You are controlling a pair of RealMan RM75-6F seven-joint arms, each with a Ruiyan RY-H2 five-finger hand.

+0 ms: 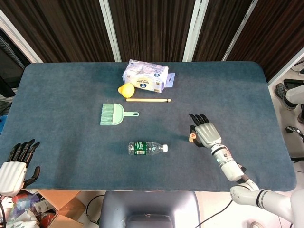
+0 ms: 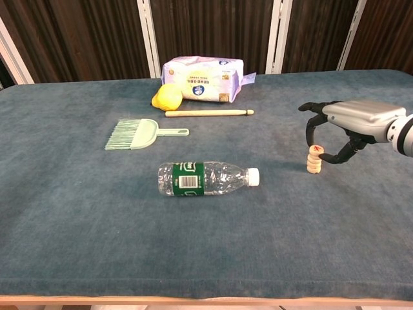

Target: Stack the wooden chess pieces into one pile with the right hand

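Dark blue felt table (image 2: 77, 213) against brown slatted panels; right hand (image 2: 335, 132) is positioned at the stack of wooden chess pieces (image 2: 314, 159) on the right side.
Top piece (image 2: 315, 150) is seated on the stack and is pinched between thumb and a fingertip of the right hand, the other fingers arched above it. Left hand (image 1: 16, 167) is held at the near left table edge, fingers apart, nothing grasped. A plastic water bottle (image 2: 205, 178) lies on its side left of the stack, well apart from it. Farther back are noted a green hand brush (image 2: 139, 134), a wooden stick (image 2: 208, 113), a yellow lemon (image 2: 168, 97) and a tissue pack (image 2: 201, 70). No object is found between hand and stack.
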